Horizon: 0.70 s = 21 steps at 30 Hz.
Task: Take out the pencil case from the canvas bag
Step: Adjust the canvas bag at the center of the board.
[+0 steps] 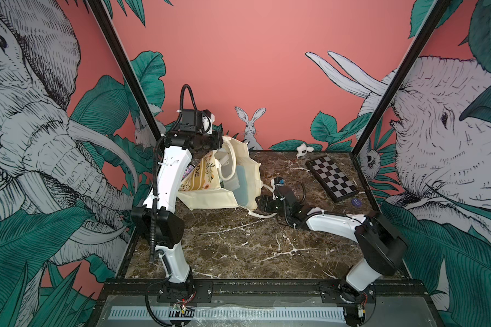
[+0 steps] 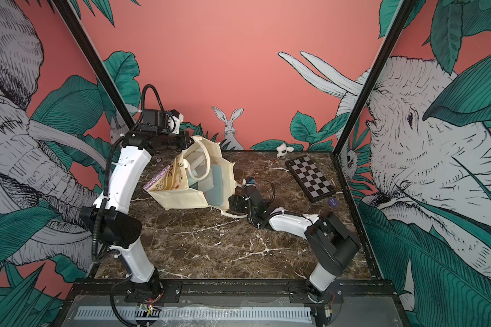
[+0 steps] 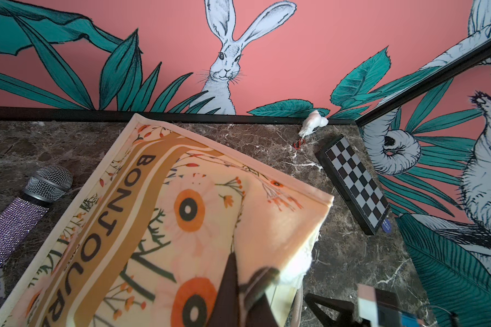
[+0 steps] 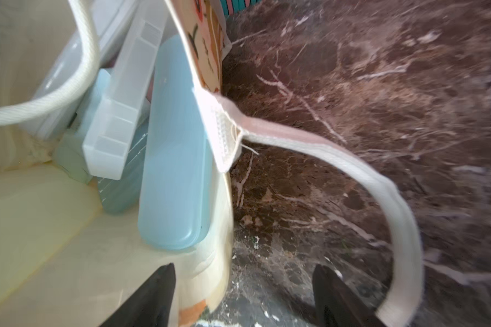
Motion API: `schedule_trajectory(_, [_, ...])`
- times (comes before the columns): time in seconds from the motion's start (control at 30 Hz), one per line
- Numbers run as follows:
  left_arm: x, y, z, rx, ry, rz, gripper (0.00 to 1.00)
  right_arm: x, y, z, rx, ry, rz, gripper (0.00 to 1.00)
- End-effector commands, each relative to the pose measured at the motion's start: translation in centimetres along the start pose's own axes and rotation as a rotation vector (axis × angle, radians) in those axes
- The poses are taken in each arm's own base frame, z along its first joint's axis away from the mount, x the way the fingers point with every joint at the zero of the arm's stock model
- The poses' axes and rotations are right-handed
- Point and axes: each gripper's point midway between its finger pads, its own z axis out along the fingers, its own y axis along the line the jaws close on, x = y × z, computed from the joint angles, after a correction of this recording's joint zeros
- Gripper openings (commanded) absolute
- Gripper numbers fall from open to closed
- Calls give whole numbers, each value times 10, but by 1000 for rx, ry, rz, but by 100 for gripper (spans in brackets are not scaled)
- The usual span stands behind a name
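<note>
bag: canvas bag (image 1: 210,198) flopped on its side on the table (image 1: 238,243), mouth gaping
left hand (image 3: 243,286): clamped on the bag's printed edge, holding that side up off the table
right hand (image 4: 244,271): spread wide, nothing in it, right at the bag's mouth beside a loose handle (image 4: 380,175)
pencil case (image 4: 176,158): pale blue, inside the bag, up against a frosted clear box (image 4: 119,113)
other stuff: sparkly microphone (image 3: 17,215) just beside the bag, chessboard (image 1: 333,178) well apart from it

Marble table (image 1: 238,240), canvas bag (image 1: 210,198), chessboard (image 1: 333,178), microphone (image 3: 20,209), white toy (image 1: 304,149)
</note>
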Motion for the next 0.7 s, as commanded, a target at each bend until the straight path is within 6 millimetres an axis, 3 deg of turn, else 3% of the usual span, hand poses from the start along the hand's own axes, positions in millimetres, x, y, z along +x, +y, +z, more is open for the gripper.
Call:
schedule_trajectory(0.0, [-35,-28,-38,78,-135,50,0,-17,27,16,-114,-48,81,77])
schedule_trajectory(0.2, [-33,-28,-38,74,-127,56,0,-8,17,40,-72,-23,97,52])
schedule_trajectory(0.47, [-26,-24,-38,59,-105,71,0,-14,15,30,-46,-43,89,2])
schedule_trajectory(0.67, [-10,-3,-36,-49,-59,107,0,-27,26,11,-80,-73,89,0])
